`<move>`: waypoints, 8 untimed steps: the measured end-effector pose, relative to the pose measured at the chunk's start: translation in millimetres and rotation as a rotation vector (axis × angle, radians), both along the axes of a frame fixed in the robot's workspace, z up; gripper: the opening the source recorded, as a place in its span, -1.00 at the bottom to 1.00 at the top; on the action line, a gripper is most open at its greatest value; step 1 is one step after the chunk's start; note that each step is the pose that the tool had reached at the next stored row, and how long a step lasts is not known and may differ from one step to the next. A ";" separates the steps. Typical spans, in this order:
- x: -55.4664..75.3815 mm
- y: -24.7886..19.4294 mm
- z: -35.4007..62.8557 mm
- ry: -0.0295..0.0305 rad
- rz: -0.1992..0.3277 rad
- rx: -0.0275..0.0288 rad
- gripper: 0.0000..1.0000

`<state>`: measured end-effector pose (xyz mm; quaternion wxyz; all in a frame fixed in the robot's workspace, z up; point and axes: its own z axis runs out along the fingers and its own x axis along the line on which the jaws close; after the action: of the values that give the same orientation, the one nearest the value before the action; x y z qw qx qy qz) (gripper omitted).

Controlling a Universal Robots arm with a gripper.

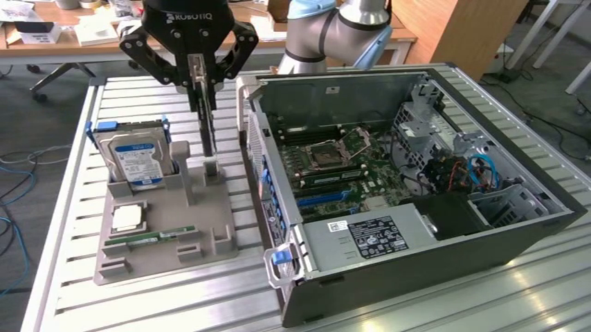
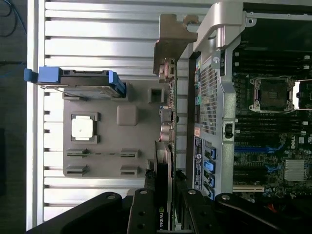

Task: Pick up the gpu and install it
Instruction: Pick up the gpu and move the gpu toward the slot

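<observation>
A: While the hard drive (image 1: 134, 158) stood in the grey tray (image 1: 171, 228), on the exterior view's left, where was the gpu (image 1: 209, 124)?

B: Upright above that tray's side nearest the computer case (image 1: 517, 232), pinched edge-on between the partly closed fingers of the gripper (image 1: 196, 83). Its lower end met the tray's holder post (image 1: 212, 169); whether it had cleared, I couldn't tell.

A: Which step, then?

B: The pick-up, I judged; no installing had begun. The next move called for a straight lift out of the tray, then a carry over the case wall beside it to the motherboard (image 1: 342, 162).
</observation>
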<state>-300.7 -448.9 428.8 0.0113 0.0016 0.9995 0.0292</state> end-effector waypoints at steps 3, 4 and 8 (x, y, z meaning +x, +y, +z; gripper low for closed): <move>0.0 0.0 0.0 0.0000 0.000 0.0000 -0.47; 0.2 0.0 0.1 0.0001 0.000 0.0000 -0.47; 5.2 0.0 0.1 0.0001 0.000 0.0000 -0.47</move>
<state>-295.4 -448.9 428.8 0.0113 0.0015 0.9995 0.0291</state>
